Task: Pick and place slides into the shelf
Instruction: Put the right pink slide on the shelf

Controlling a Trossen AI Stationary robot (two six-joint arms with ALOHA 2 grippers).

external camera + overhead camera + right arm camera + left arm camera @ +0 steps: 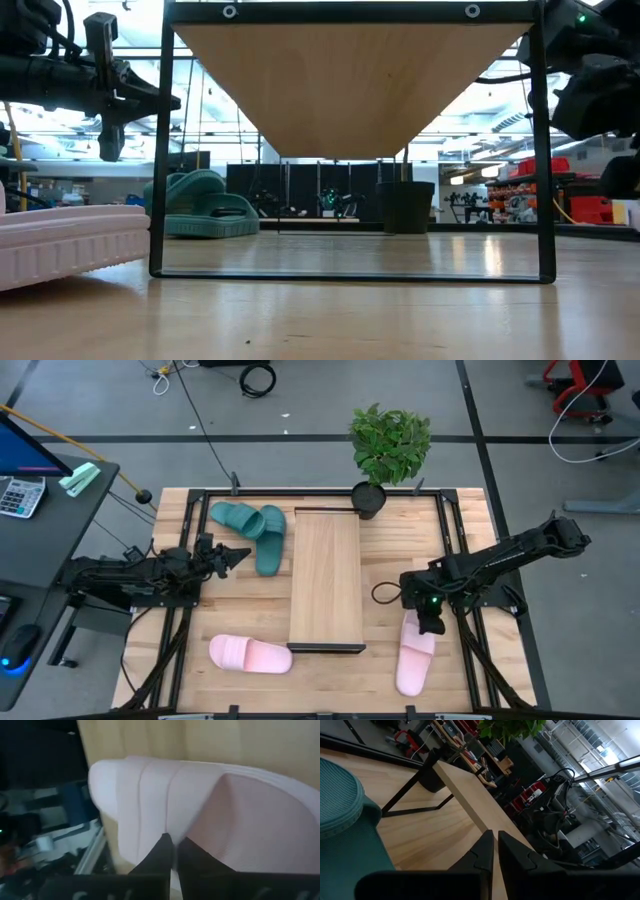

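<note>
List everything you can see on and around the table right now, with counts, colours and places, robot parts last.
Teal slides: two, dark teal green, on the table left of the shelf at the far side, touching each other.
Pink slides: two, light pink; one on the near left of the table, one near right, under the right gripper.
Shelf: one, light wood board on a dark metal frame, mid-table, nothing on it.
Potted plant: one, green leaves in a dark pot, at the shelf's far end.
Calculator: one, grey, on the dark side desk to the left.
Left gripper: fingers closed, holding nothing, beside the teal slides.
Right gripper: fingers together, at the strap end of the near-right pink slide.
</note>
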